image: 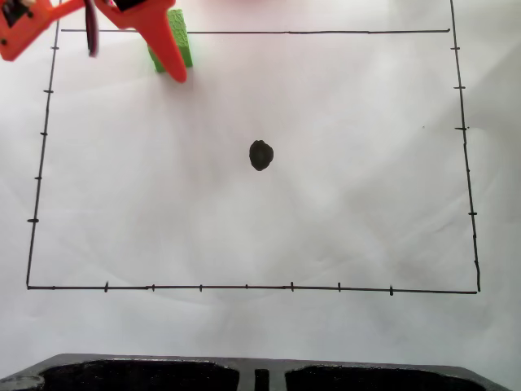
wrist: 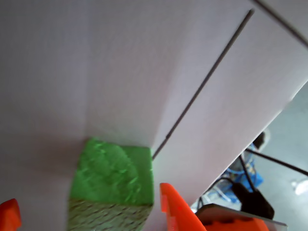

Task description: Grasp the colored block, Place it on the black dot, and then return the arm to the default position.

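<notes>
In the fixed view, the bright orange plastic hand reaches down at the small bright green foam block, one tapered finger crossing its front, far up and left of the roundish black ink dot on the white paper-covered bench. A shallow bite on soft foam could, judging by this, tip or squeeze the block free. In the wrist view, the block sits between two orange fingertips, the hand spread wide around it, contact impossible to tell.
</notes>
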`<state>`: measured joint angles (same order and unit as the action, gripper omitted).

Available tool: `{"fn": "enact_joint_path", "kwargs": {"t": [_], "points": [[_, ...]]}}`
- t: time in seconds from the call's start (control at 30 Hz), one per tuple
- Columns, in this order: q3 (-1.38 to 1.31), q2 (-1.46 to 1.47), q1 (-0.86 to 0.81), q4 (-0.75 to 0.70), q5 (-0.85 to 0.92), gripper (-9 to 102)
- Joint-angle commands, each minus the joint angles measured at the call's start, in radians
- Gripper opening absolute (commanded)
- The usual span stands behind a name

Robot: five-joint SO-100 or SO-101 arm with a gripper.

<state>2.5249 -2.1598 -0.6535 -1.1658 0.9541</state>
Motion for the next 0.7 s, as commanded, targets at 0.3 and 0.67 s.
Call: {"fn": "enact_joint_path", "kwargs": {"t": [0.3, 0.67], "points": [[0.049, -0.028, 0.037, 0.063, -0.066, 26], [0.078, -0.058, 0.074, 0.19, -0.187, 8]]}}
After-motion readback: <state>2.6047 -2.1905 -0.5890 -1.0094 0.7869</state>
